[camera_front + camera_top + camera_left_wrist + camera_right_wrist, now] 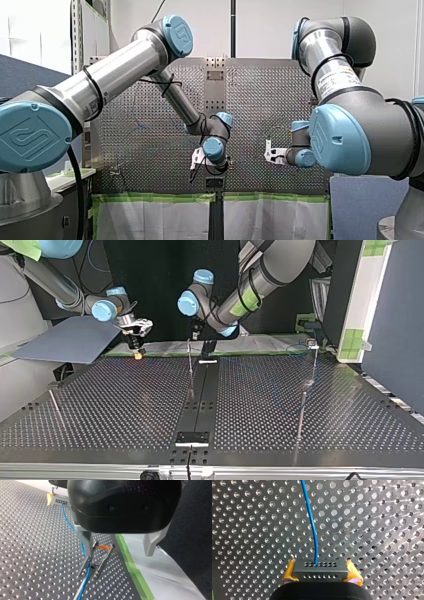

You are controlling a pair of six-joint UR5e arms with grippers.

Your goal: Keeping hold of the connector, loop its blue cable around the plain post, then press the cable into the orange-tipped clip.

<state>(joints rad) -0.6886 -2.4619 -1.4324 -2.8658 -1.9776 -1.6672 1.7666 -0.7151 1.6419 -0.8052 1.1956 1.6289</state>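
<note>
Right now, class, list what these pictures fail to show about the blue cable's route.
Left wrist view: a finger of my left claw hides a stretch of the blue cable near the orange-tipped clip.
Right wrist view: the cable leaves the connector, then the edge cuts it off.
Top view: cable too faint to follow.

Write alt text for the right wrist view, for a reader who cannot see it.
My right gripper clamps a grey connector between its yellow pads. A blue cable leaves the middle of the connector and runs ahead of the gripper in a gentle curve over the perforated panel.
</note>
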